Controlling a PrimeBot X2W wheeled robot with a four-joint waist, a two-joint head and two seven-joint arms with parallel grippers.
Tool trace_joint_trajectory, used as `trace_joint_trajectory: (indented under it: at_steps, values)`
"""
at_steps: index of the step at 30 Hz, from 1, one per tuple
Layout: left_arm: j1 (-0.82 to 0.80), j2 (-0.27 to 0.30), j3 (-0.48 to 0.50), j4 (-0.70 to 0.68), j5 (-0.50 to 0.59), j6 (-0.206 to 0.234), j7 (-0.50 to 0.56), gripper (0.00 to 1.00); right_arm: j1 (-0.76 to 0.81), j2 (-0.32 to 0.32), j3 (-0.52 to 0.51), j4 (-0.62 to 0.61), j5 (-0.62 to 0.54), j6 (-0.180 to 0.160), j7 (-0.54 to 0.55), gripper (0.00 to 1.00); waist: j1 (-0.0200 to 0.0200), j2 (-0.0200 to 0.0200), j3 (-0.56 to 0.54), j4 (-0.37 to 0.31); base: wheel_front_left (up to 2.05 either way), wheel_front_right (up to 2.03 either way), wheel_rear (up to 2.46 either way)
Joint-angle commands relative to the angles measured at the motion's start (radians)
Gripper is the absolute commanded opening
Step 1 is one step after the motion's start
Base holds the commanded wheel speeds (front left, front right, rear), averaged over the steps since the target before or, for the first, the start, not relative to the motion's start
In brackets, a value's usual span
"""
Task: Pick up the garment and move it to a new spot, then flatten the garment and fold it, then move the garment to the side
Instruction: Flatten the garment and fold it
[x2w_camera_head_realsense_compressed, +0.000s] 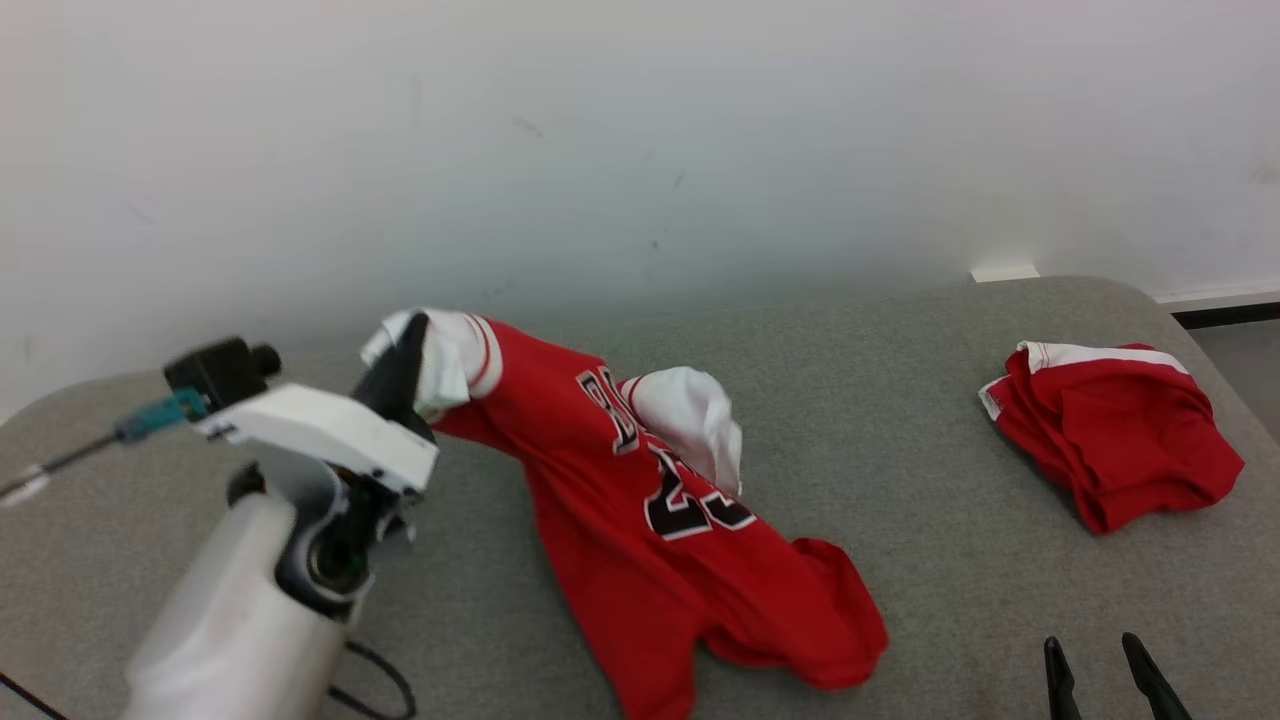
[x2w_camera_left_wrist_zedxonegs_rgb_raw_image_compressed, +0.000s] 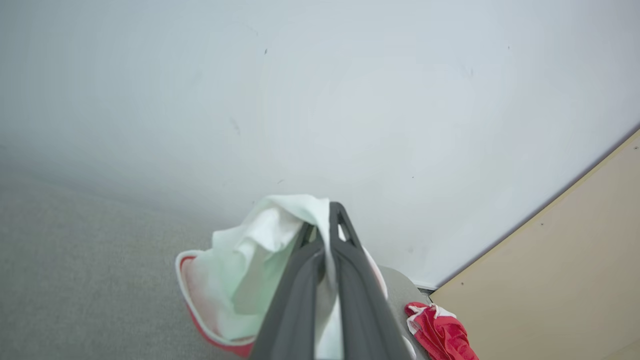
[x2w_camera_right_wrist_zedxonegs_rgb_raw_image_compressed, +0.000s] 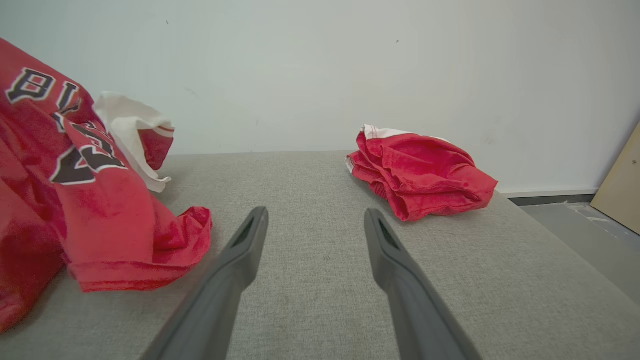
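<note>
Black letters edged in white run across the red basketball jersey with white trim (x2w_camera_head_realsense_compressed: 640, 540). Creases break them up: we make out what looks like a B, and below it a large number that may be 23, half under a white fold, so we cannot read it for certain. The jersey lies left of centre on the grey fabric-covered table (x2w_camera_head_realsense_compressed: 900, 400), and its lower hem is cut off by the bottom edge of the head view. The left gripper (x2w_camera_head_realsense_compressed: 414, 330) is clamped on the white-trimmed end at the jersey's far left – the cloth hides where the fingertips meet. The right gripper (x2w_camera_right_wrist_zedxonegs_rgb_raw_image_compressed: 316, 212) hovers low with its fingers spread, grasping nothing. We count two garments: the jersey and a crumpled red garment with a white edge (x2w_camera_head_realsense_compressed: 1110, 450), well apart to the right.
</note>
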Motion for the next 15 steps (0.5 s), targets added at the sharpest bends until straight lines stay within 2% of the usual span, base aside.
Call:
trace_joint_trajectory:
  at_steps: [1, 8, 15]
  values:
    - [-0.048, 0.032, 0.009, -0.018, 0.024, 0.01, 0.014, 0.0, -0.007, -0.002, 0.002, 0.0, 0.003, -0.003, -0.003, 1.0, -0.0001, 0.0, -0.001, -0.002, 0.0, 0.0, 0.0]
    - [-0.267, 0.181, 0.037, -0.037, 0.084, 0.041, 0.099, 0.0, -0.02, -0.002, 0.018, 0.008, 0.004, -0.003, -0.003, 1.0, -0.0001, 0.0, -0.002, -0.03, 0.0, 0.0, 0.0]
    - [-0.415, 0.243, 0.033, -0.021, 0.118, 0.028, 0.139, 0.0, -0.013, -0.002, 0.022, 0.009, 0.004, -0.003, -0.003, 1.0, -0.0001, 0.0, -0.003, -0.043, 0.0, 0.0, 0.0]
